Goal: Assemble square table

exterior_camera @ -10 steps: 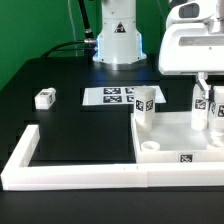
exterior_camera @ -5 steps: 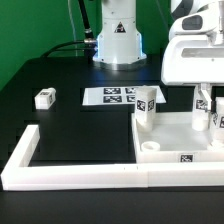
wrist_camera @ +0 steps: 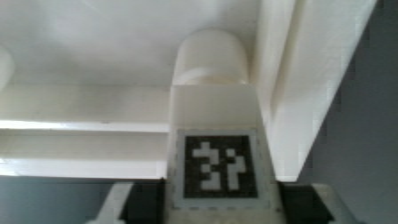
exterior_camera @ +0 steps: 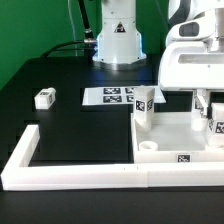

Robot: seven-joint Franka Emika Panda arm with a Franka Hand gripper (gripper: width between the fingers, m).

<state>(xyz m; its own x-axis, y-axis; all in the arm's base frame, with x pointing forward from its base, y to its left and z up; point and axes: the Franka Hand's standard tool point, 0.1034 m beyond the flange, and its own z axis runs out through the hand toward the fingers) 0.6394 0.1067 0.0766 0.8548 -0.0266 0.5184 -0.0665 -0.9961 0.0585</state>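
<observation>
The square table slab (exterior_camera: 178, 135) lies rim-up against the front run of the L-shaped wall, with a round hole (exterior_camera: 151, 146) at its near corner. One tagged leg block (exterior_camera: 145, 103) stands on its far corner at the exterior view's left. My gripper (exterior_camera: 201, 103) hangs over the slab's right part, shut on another tagged leg block (exterior_camera: 202, 112). In the wrist view the held leg (wrist_camera: 217, 110) runs from between my fingers (wrist_camera: 135, 203) to the slab's rim (wrist_camera: 285, 80). A third leg (exterior_camera: 219, 124) stands just left of it. A loose leg (exterior_camera: 45, 98) lies far left.
The white L-shaped border wall (exterior_camera: 70, 172) runs along the front and left of the black table. The marker board (exterior_camera: 112, 96) lies at the back centre. The robot base (exterior_camera: 118, 40) stands behind it.
My gripper has come down with the leg block toward the slab's right part. The slab has shifted slightly left.
</observation>
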